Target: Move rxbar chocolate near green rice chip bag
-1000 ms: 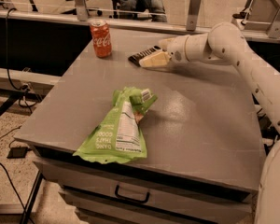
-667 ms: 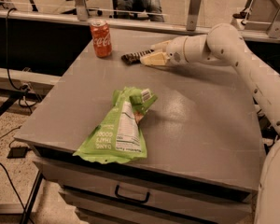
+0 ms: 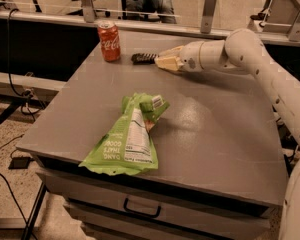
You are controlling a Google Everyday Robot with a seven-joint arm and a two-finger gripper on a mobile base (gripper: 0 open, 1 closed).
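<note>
The rxbar chocolate point(image 3: 142, 58) is a small dark bar at the far side of the grey table point(image 3: 215, 134), just right of the orange-red soda can. My gripper point(image 3: 161, 62) reaches in from the right and is shut on the bar's right end; the bar sticks out to the left of the pale fingers point(image 3: 166, 63). I cannot tell whether the bar touches the table. The green rice chip bag point(image 3: 127, 136) lies flat near the table's front left, label panel up, well apart from the bar and the gripper.
An orange-red soda can point(image 3: 109, 40) stands upright at the far left of the table, close to the bar's left end. My arm point(image 3: 260, 59) spans the table's right side. A drawer with a handle point(image 3: 139, 209) is below the front edge.
My gripper has closed on the bar and has barely moved. The green bag and the can have not moved.
</note>
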